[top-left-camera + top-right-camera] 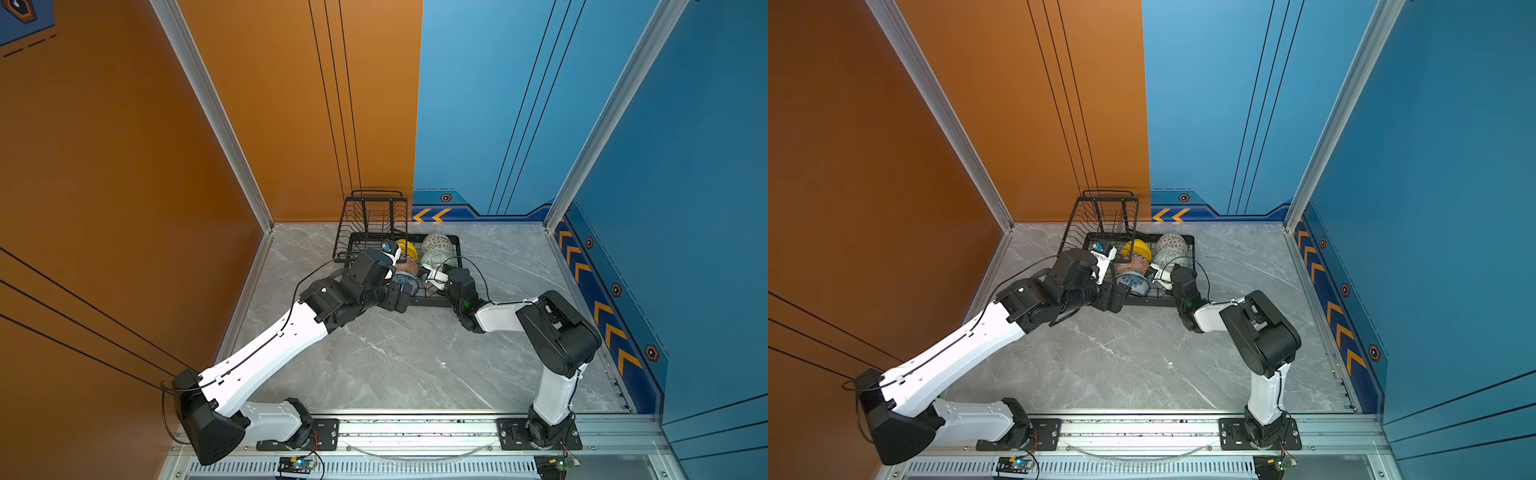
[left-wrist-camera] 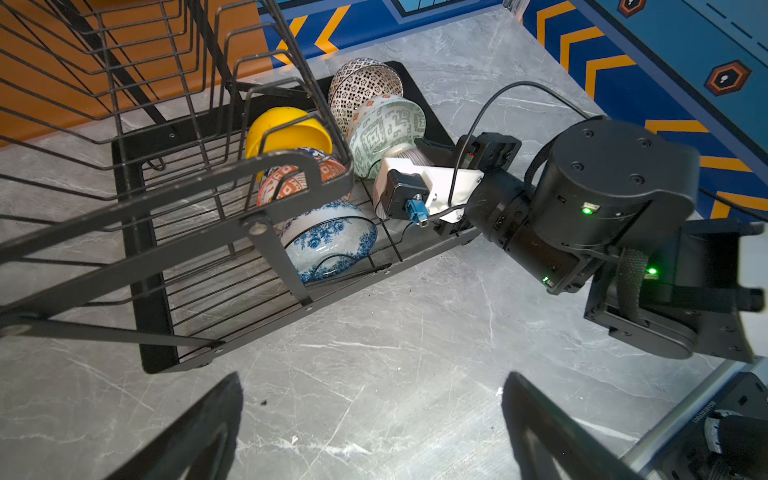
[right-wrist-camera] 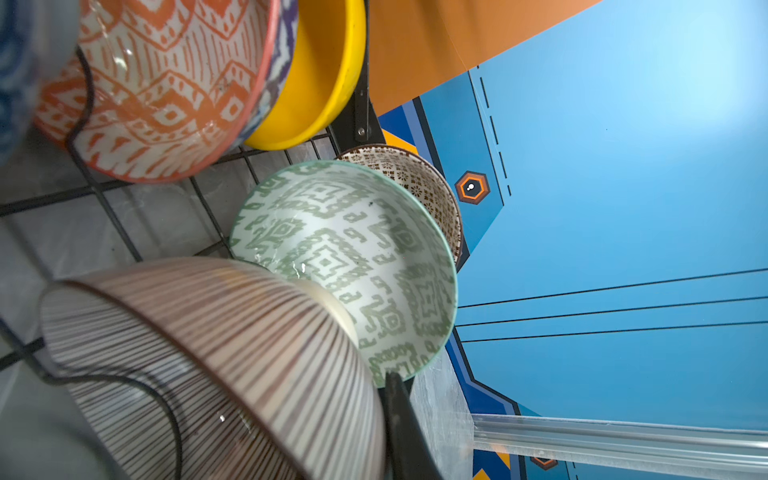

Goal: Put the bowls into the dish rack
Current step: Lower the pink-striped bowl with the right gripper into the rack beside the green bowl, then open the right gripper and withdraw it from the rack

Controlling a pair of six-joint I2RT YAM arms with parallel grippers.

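The black wire dish rack point(image 2: 147, 291) stands at the back of the table, its raised basket point(image 1: 374, 212) at the left end. In its low tray stand a yellow bowl point(image 2: 286, 129), an orange-white bowl point(image 2: 291, 183), a blue floral bowl point(image 2: 328, 241), a dark fine-patterned bowl point(image 2: 361, 83) and a pale green bowl point(image 2: 386, 129), all on edge. My right gripper point(image 2: 428, 151) is shut on the rim of the pink striped bowl point(image 3: 208, 353), which leans into the green bowl; one finger point(image 3: 401, 415) shows outside the wall, the other is hidden. My left gripper point(image 2: 372, 378) hangs open over bare table in front of the rack.
Grey marble tabletop point(image 1: 395, 357) stretches in front of the rack. An orange wall is behind and to the left, blue walls behind and to the right. The right arm's cable point(image 2: 498, 99) loops over the tray's right end. The left arm's wrist sits close to the raised basket.
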